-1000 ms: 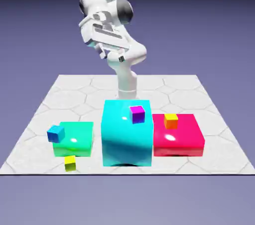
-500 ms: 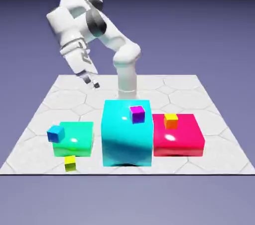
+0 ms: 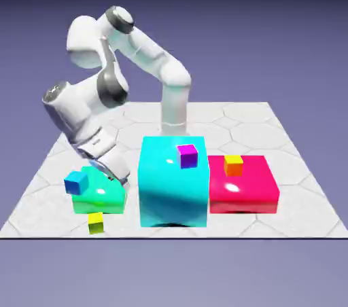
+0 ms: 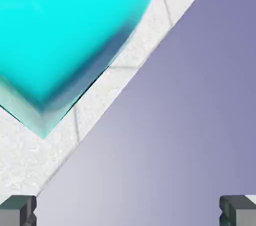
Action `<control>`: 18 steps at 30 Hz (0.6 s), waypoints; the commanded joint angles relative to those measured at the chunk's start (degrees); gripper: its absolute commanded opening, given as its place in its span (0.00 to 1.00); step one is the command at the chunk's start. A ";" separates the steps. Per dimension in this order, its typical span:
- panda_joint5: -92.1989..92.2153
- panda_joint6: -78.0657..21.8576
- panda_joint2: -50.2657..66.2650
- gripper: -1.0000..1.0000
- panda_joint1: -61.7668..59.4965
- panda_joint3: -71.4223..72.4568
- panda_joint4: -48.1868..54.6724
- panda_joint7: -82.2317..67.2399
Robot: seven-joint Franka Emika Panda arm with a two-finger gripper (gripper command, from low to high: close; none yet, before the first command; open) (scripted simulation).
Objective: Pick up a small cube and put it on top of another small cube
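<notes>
Step in hand: the approach to the first pick, by the look of it; nothing is stacked.
Tool (image 4: 128, 211): jaws spread wide, with no cube between the two tips in the hand view.
Arm (image 3: 85, 112): bent down on the exterior view's left, its hand tilted above or beside the green block (image 3: 99, 200); whether it touches the block cannot be told.
Yellow-green cube: the likely pick (image 3: 96, 223), on the tabletop (image 3: 299, 225) near its front edge, just in front of the green block.
Blue cube (image 3: 76, 183): at the green block's edge, on the exterior view's left; what bears it is hard to tell.
Magenta cube (image 3: 187, 156): on top of the cyan block (image 3: 173, 190).
Orange cube (image 3: 233, 165): on the red block (image 3: 243, 193).
Hand view: aimed across a corner of the cyan block and past the tabletop's edge, with the yellow-green cube out of sight.
Next move: bring the tool over the yellow-green cube, turn it to point straight down, then lower with the jaws astride the cube before closing.
Risk: a low, slanted path could clip the green block or knock the blue cube.
Stacking target: another small cube; which one cannot be told.
</notes>
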 commanded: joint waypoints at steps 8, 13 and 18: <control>-3.16 -9.31 -2.41 0.50 15.41 -16.61 8.97 -19.61; -5.14 -15.12 -3.92 0.50 25.04 -27.00 14.58 -31.87; -7.12 -20.94 -5.43 0.50 34.68 -37.38 20.19 -44.12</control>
